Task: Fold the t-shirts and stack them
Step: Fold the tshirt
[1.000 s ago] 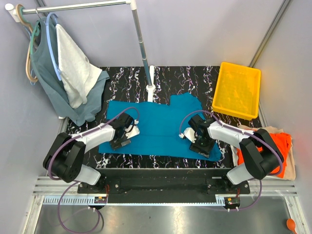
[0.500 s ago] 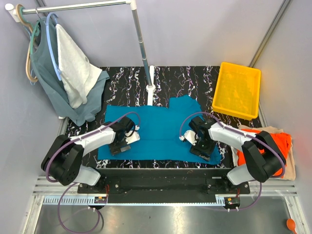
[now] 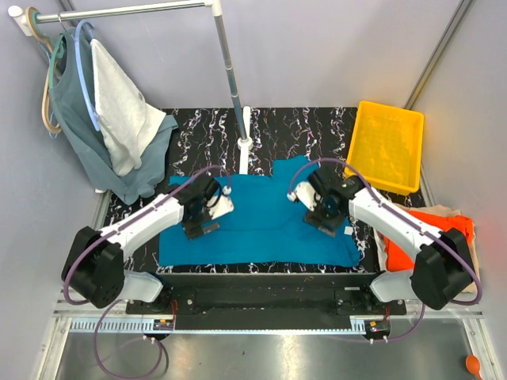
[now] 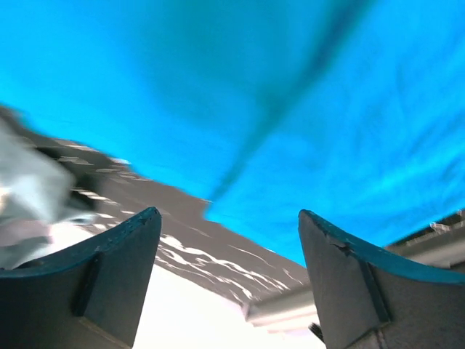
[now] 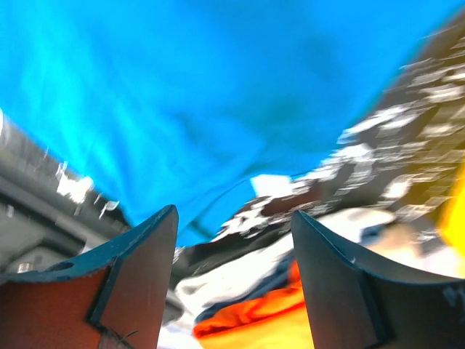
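T-shirt (image 3: 261,233) beneath left claw (image 3: 198,230), right claw (image 3: 327,224)

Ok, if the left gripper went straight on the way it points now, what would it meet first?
The teal-blue t-shirt. The open left gripper points down at the cloth near one edge, and nothing shows between them. The wrist view is blurred, so how close it is stays unclear.

arms (image 3: 146,222): wht links, blk joints | cables (image 3: 204,169): purple | fingers (image 4: 94,276): dark, wedge-shaped
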`<move>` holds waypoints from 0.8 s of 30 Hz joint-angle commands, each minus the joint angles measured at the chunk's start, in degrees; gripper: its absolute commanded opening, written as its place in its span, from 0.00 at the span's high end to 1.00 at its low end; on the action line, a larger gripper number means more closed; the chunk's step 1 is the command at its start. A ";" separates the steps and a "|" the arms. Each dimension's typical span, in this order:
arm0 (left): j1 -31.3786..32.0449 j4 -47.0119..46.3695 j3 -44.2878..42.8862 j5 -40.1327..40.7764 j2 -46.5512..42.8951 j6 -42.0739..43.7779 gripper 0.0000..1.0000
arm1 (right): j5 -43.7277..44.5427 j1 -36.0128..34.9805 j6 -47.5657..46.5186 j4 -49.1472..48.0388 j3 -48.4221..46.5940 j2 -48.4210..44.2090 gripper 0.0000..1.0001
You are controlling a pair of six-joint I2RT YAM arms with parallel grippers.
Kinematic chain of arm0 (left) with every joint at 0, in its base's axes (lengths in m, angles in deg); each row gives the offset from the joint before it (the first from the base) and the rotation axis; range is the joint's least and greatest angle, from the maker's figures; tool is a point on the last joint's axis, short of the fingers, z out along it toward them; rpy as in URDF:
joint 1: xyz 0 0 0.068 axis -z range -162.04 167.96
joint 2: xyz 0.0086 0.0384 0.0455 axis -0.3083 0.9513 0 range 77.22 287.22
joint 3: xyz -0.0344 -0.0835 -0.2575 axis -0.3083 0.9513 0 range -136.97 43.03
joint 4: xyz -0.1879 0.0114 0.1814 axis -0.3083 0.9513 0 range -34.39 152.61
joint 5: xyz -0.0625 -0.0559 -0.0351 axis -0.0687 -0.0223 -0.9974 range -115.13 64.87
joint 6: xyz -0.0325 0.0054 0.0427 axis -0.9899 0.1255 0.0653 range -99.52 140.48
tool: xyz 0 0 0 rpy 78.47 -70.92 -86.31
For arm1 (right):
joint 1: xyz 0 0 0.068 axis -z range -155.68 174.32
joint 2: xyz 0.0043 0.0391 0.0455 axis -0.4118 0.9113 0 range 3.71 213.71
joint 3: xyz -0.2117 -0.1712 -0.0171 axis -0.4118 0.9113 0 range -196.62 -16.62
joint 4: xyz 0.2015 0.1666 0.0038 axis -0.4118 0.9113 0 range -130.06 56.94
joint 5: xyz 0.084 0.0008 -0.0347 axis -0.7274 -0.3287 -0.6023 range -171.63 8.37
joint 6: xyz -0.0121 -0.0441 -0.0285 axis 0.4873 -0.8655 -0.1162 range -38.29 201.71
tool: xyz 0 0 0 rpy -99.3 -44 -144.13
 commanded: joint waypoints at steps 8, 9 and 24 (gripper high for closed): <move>-8.98 -9.29 -13.77 0.25 3.25 4.96 0.08 | -6.82 13.91 9.35 -17.01 -19.33 10.14 0.29; -10.22 -8.85 -15.02 -2.03 4.76 5.92 0.07 | -9.88 14.88 10.23 -17.10 -23.35 12.16 0.30; -20.78 -4.01 -26.89 -9.52 23.49 14.45 0.12 | -19.84 20.16 16.04 -16.75 -54.50 47.41 0.33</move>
